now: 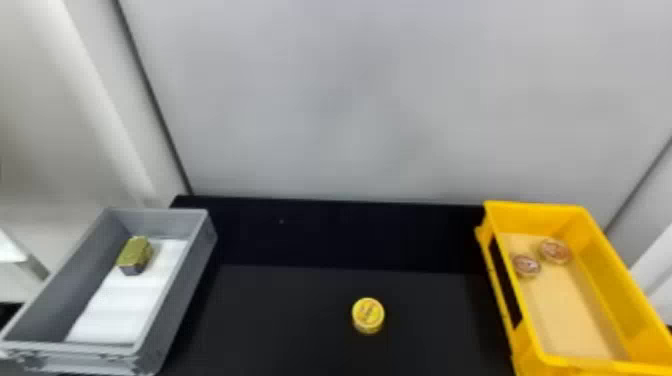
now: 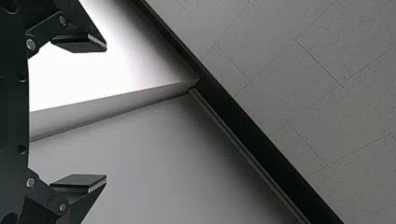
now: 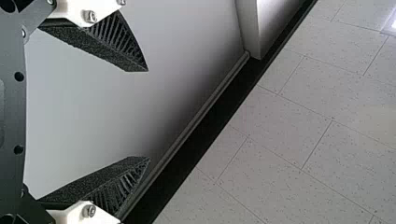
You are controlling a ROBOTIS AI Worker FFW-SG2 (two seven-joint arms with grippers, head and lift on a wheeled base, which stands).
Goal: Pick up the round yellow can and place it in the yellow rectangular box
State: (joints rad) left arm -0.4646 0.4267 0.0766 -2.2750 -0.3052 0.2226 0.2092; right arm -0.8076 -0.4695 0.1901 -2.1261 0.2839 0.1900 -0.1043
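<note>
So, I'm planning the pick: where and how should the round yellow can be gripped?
Probably from above, jaws on opposite sides of its curved wall: the round yellow can stands upright on the black table, flat top up, nothing touching its sides.

A black table carries three things, with a darker band running along its far edge. Toward the left edge stands an open gray box, its far end near the table's far left corner and its long sides running from near to far. On the right side stands the open yellow rectangular box, its far end by the far edge. Between them, well apart from both, the round yellow can sits flat, top up, nearer the yellow rectangular box.
</note>
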